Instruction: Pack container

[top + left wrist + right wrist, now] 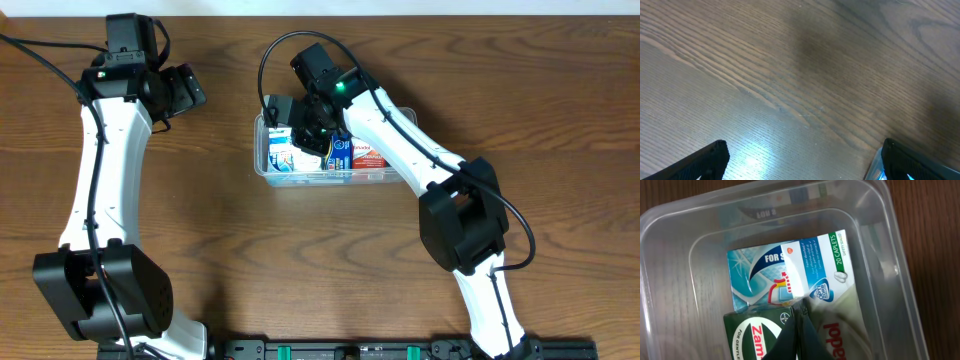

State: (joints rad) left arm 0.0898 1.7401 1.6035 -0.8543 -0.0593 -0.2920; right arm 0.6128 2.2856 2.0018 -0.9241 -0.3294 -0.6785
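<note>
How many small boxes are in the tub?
At least 4, all in the container: a blue-and-white caplets box in the middle, a green box and a red-lettered white box side by side below it in the right wrist view, and a blue box in the overhead view. The right gripper covers part; more may be hidden.

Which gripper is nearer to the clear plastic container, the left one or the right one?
Right. The right gripper is shut just over the boxes inside the container. The left gripper hangs open over the table, well apart from it.
</note>
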